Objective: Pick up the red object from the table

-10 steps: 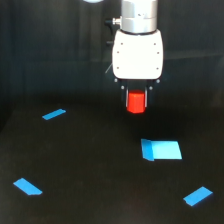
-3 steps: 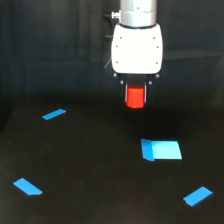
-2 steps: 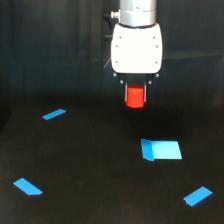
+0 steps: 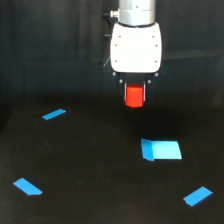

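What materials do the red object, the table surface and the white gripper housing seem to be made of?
Red object: probably plastic or painted wood; uniform matte red-orange, no markings.
Table: a black, slightly glossy sheet, perhaps laminate or acrylic; it shows faint reflections.
Gripper housing: likely smooth moulded plastic; white with rounded corners.

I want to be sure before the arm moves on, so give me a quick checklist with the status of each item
1. Red cylinder sits between the gripper fingers: ok.
2. Cylinder is clear of the black table: ok; it hangs above the surface.
3. Cylinder looks upright, not tilted: ok.
4. Firmness of grip: cannot tell; finger contact is blurred in this view.
5. Nothing directly beneath the cylinder: ok; the flat blue patch lies lower in the picture and toward the exterior view's right.
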Motion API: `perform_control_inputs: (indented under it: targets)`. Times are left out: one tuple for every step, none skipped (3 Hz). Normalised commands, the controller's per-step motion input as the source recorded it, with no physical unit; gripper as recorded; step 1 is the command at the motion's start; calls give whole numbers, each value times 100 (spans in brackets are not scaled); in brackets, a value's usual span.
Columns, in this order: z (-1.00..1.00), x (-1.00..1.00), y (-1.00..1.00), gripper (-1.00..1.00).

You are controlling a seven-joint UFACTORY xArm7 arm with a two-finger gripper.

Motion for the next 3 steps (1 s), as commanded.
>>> perform_control_inputs:
  targets:
    - [5, -4, -3, -95]
    - [14, 1, -2, -96]
    - [13, -4, 2, -100]
